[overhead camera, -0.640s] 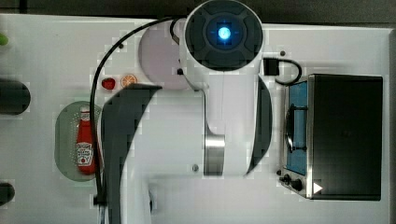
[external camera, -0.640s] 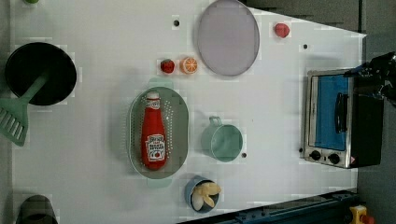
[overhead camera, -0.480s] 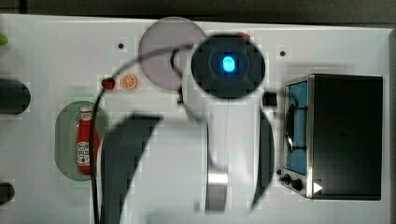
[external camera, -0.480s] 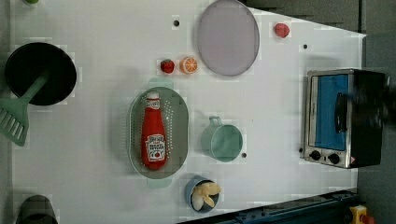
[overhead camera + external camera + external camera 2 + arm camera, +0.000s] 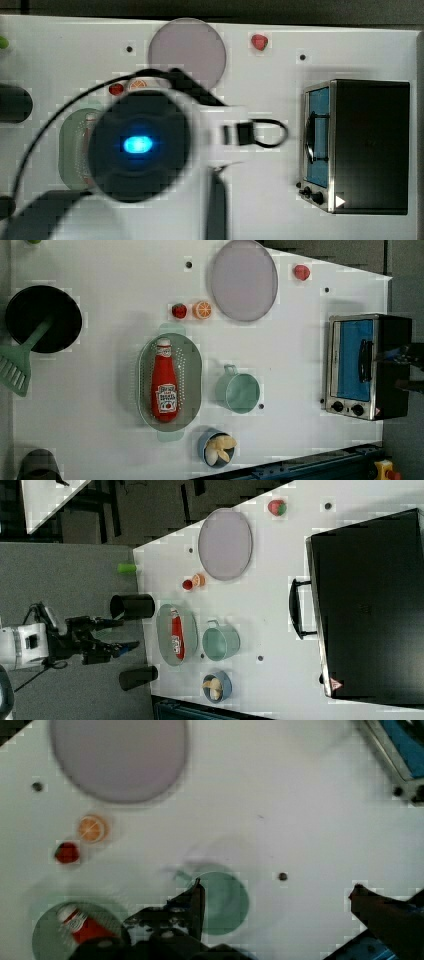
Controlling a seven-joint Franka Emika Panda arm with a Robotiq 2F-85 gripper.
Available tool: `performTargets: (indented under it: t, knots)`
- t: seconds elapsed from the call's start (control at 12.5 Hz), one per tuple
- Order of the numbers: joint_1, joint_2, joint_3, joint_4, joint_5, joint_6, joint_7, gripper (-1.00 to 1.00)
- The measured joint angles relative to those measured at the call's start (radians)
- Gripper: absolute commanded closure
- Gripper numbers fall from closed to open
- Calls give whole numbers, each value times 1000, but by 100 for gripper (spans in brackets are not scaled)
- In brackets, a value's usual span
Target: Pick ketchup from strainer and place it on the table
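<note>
The ketchup (image 5: 164, 385) lies lengthwise in the strainer (image 5: 194, 371) on the table (image 5: 100, 390), cap toward the strawberry (image 5: 179, 310) and orange slice (image 5: 202, 309). A cup (image 5: 238, 392) stands just beside the strainer, a grey plate (image 5: 244, 280) farther off. In the right view the gripper (image 5: 122, 633) hangs well above the table with its fingers spread wide and nothing between them. In the wrist view those fingers (image 5: 196, 902) frame the cup, with the ketchup off to one side.
</note>
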Motion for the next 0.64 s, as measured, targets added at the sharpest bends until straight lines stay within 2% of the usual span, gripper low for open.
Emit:
performTargets:
  t: [0.48,0.64]
  knots:
    - [30,164,345,-26,-3,119,0,-100]
    - [54,226,429,-39,3,154,0,-100]
